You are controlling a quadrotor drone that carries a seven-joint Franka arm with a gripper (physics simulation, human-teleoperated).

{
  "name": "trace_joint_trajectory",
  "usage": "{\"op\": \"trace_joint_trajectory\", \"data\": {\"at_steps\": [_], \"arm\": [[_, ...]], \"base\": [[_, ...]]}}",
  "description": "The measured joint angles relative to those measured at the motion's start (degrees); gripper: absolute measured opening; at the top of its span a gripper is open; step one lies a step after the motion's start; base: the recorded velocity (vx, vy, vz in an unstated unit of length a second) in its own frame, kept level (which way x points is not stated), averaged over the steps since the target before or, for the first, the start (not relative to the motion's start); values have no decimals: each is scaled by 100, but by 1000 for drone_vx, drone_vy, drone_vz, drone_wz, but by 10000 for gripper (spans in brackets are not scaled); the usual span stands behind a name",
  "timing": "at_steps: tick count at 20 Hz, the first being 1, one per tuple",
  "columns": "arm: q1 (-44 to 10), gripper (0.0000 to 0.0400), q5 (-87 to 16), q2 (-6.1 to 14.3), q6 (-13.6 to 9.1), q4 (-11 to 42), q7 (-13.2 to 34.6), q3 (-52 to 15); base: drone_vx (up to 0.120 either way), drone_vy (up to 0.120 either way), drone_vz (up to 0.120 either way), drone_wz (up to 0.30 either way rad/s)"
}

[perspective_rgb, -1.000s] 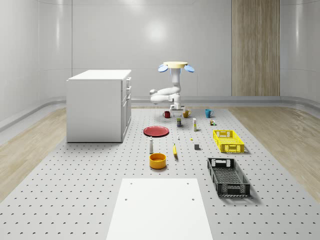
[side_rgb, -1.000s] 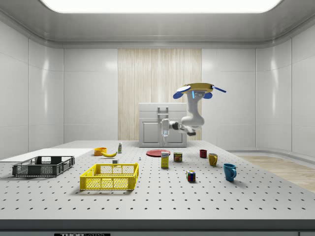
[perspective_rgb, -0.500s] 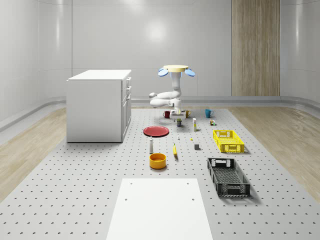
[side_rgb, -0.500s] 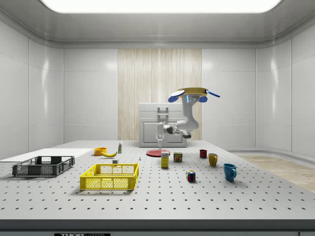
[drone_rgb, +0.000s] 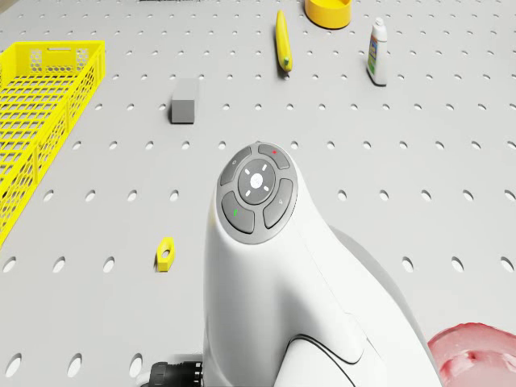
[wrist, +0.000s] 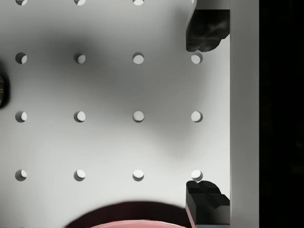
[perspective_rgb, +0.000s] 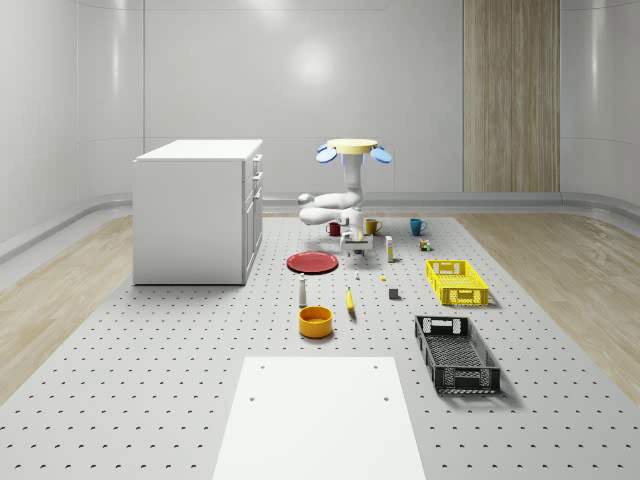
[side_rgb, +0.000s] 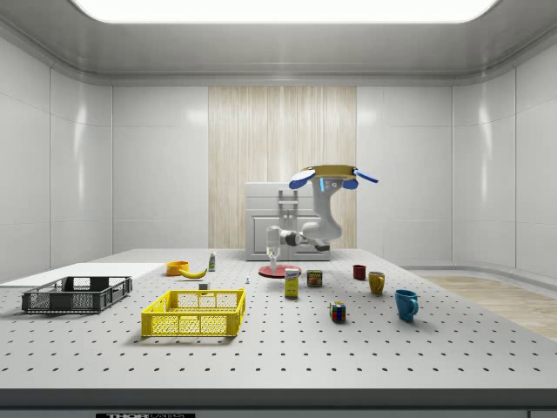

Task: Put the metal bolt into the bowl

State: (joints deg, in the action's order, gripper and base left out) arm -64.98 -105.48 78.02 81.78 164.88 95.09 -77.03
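Gripper [wrist: 207, 114] hung with fingers spread over bare table [wrist: 109, 95], red plate [wrist: 137, 218] just beside it; I feared snagging that rim (bolt unseen).

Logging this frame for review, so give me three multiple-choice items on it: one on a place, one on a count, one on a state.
1. Where is the orange bowl?
A. On the white cabinet
B. On the table, beside the banana
C. On the red plate

2. How many mesh crates stand on the table?
A. One
B. Two
C. Four

3. With the drone hovering above the table, what state is the end effector in?
A. Open and empty
B. Shut on the banana
C. Shut on a mug

Answers:
1. B, the bowl stands on the table next to the banana.
2. B, there is one yellow crate and one black crate.
3. A, the wrist view shows the fingertips wide apart with bare table between them.
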Motion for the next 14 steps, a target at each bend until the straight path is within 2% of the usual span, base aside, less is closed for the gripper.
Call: {"op": "trace_joint_trajectory", "data": {"at_steps": [4, 6, 8, 11, 14], "arm": [[-18, 400, 31, 70, 65, -4, 16, -14], [-26, 400, 46, 104, 97, -6, 23, -21], [-34, 400, 61, 137, 128, -7, 30, -27], [-46, 400, 82, 186, 173, -10, 40, -37], [-57, 400, 102, 232, 217, -12, 50, -45]], "base": [[120, 0, -20, 0], [120, -100, 0, 0], [120, 0, 0, 0], [120, 0, -93, 0], [120, 0, 0, 0]]}}
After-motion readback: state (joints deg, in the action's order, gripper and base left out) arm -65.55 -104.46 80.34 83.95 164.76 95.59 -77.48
